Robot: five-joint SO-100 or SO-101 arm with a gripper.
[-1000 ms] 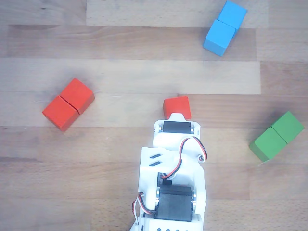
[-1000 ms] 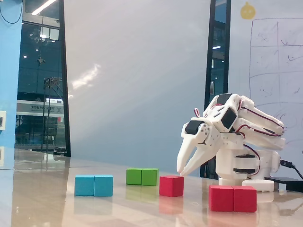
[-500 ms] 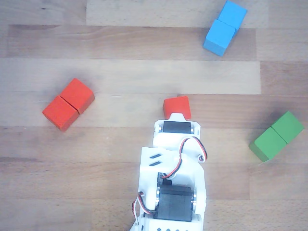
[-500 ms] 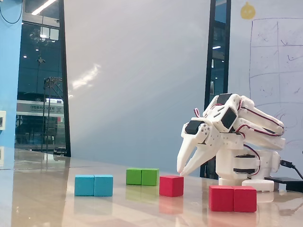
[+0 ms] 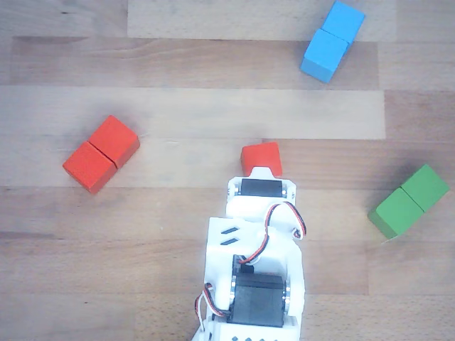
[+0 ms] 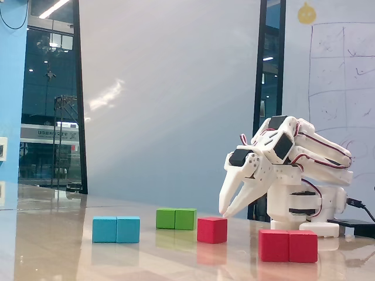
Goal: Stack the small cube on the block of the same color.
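The small red cube (image 5: 261,157) (image 6: 212,229) rests on the wooden table, just past the front of my arm. The red two-cube block (image 5: 100,153) (image 6: 288,245) lies flat, well to the left of the cube in the other view and nearest the camera in the fixed view. In the fixed view my gripper (image 6: 225,213) points down, its tips just above the cube's right top edge and behind it, not touching. The tips meet and hold nothing. In the other view the white wrist (image 5: 260,193) hides the fingers.
A blue two-cube block (image 5: 332,40) (image 6: 116,229) lies near the top of the other view. A green two-cube block (image 5: 410,201) (image 6: 176,218) lies to the right of my arm. The arm's base (image 6: 302,208) stands at the right in the fixed view.
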